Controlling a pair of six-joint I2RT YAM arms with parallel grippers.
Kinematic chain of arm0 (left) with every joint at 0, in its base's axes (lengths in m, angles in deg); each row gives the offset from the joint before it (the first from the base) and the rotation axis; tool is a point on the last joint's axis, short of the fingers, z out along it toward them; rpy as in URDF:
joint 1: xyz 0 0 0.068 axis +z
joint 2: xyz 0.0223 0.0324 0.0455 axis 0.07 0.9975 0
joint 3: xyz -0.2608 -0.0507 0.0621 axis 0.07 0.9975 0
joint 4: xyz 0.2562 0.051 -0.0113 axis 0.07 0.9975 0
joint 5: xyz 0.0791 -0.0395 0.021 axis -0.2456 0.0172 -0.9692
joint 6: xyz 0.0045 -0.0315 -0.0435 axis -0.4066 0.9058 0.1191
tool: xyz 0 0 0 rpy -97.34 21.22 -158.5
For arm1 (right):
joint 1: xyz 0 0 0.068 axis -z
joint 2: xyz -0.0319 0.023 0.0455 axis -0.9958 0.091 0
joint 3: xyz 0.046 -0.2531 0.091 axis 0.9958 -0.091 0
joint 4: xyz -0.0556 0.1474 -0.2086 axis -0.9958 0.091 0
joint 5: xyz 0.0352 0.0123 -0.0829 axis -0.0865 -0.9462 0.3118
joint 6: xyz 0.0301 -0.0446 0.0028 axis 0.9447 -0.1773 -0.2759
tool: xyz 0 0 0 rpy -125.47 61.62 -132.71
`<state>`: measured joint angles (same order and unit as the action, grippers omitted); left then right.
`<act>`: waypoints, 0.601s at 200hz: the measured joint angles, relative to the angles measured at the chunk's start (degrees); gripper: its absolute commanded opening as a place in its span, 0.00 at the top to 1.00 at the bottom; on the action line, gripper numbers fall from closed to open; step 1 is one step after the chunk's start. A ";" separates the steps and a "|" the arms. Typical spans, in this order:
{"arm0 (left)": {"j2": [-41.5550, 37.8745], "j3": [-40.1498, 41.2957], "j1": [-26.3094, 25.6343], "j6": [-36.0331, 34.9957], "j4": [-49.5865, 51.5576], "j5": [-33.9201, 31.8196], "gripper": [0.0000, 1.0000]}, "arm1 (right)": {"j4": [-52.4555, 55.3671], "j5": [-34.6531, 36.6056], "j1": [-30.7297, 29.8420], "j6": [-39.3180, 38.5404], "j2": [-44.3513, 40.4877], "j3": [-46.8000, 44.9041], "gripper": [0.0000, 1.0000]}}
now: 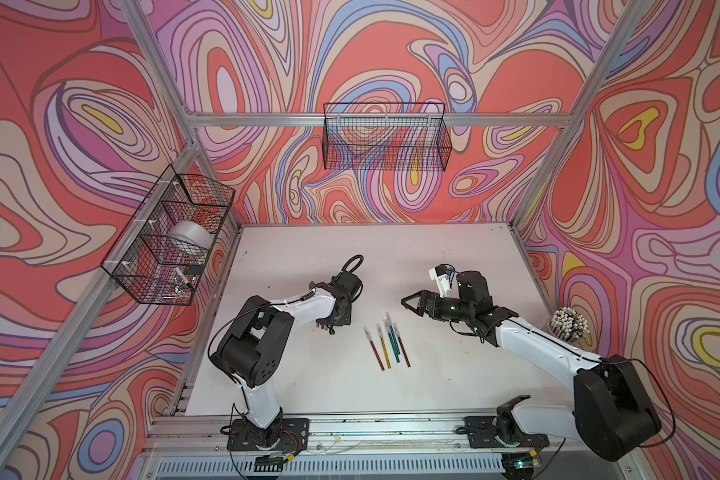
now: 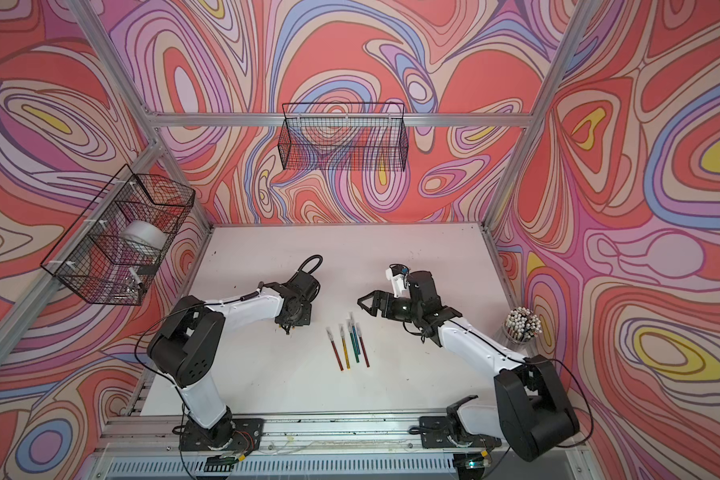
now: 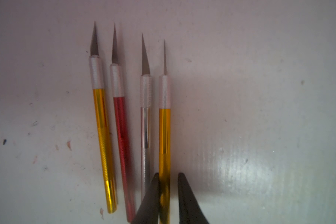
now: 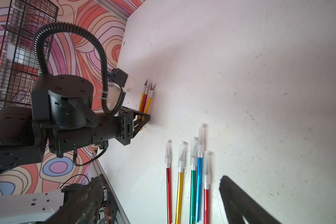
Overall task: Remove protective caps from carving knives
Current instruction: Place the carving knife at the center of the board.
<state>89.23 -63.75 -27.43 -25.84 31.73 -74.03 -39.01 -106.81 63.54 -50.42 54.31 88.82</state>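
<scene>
Several carving knives [image 3: 164, 135] with bare blades lie side by side on the white table: gold, red, silver, gold. My left gripper [image 3: 168, 175] points down over them. Its jaws are slightly parted around the last gold handle, with a small gap on one side. To their right lie several more carving knives [image 1: 387, 343] in red, gold, green and blue, each with a translucent protective cap [image 4: 182, 155] over its blade. My right gripper [image 1: 406, 305] hovers wide open just beyond those capped tips, holding nothing. Both groups show in the right wrist view.
A clear cup of white-tipped sticks [image 1: 568, 324] stands at the table's right edge beside the right arm. A wire basket [image 1: 171, 237] holding a tape roll hangs on the left wall. Another wire basket [image 1: 385, 141] hangs on the back wall.
</scene>
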 measured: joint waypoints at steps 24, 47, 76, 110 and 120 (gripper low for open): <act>0.00 0.00 0.00 0.00 0.00 -0.15 0.77 | 0.02 0.28 -0.02 0.02 0.07 0.00 0.05; 0.02 0.00 -0.13 0.00 0.02 -0.37 0.77 | 0.07 0.50 -0.13 0.02 0.24 0.00 0.05; 0.33 -0.15 -0.83 0.02 0.15 -1.33 0.79 | 0.24 0.85 -0.24 0.02 0.22 0.00 0.05; 2.10 -2.10 -2.80 0.07 1.36 -4.22 0.82 | 0.44 1.20 -0.31 0.04 0.22 0.00 0.05; 2.69 -2.71 -3.37 0.13 1.77 -5.16 0.82 | 0.46 1.29 -0.35 0.04 0.22 0.00 0.05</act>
<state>91.92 -66.46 -30.79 -25.71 33.50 -79.19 -38.55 -105.53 63.19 -50.37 54.53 88.82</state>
